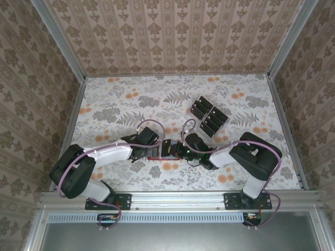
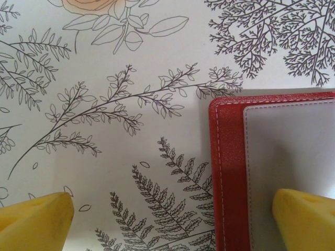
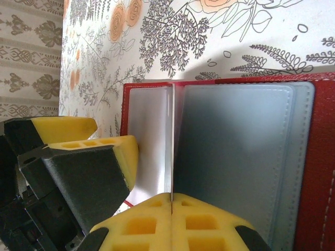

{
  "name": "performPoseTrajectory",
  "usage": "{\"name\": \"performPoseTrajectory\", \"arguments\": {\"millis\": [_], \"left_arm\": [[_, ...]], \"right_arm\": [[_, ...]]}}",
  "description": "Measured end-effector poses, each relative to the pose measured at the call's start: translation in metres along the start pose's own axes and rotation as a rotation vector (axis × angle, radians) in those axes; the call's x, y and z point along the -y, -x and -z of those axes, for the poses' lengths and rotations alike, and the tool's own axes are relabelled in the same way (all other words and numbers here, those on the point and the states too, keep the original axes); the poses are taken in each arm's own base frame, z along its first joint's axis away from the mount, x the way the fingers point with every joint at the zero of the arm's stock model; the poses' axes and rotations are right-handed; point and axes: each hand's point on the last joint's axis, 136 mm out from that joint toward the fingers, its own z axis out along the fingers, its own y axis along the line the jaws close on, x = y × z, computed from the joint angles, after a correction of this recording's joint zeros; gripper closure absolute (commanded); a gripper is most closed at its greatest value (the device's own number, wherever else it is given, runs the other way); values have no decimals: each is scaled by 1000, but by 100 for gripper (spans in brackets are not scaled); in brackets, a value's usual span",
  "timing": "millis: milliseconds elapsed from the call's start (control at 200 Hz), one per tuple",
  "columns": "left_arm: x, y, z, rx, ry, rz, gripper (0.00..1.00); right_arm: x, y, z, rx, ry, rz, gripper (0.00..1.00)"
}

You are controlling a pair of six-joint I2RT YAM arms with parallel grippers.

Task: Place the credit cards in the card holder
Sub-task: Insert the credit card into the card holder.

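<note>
Two grippers meet at the open red card holder [image 3: 320, 172]. The right gripper [image 3: 171, 209] is clamped on one thin clear leaf of it, and the left gripper [image 2: 170, 225] is spread wide, one finger over the holder's edge. The credit cards [image 1: 209, 116] lie beyond the right gripper, untouched.

centre of the table [image 1: 120, 99] is jammed: left gripper [image 2: 170, 222] spread wide, one finger over bare cloth, the other over the card holder [image 2: 227, 172], and the right gripper [image 3: 171, 212] right beside it, pinched on one of the holder's leaves, held up on edge. barely a gap between the two. credit cards [image 1: 209, 116] cluster right of centre toward the back, close behind the right arm. far left lies open, near right too; walls [image 1: 172, 36] close three sides.
</note>
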Motion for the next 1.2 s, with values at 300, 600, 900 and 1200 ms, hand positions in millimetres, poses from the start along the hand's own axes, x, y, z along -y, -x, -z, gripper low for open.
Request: {"name": "performPoseTrajectory", "arguments": {"millis": [300,600,900,1200], "left_arm": [[0,0,0,0,0,0,0],[0,0,0,0,0,0,0],[0,0,0,1,-1,1,0],[0,0,0,2,-1,1,0]], "right_arm": [[2,0,4,8,-3,5,100],[9,7,8,28,-25,-3,100],[10,8,8,31,-26,-1,100],[6,5,-6,-9,4,1,100]]}}
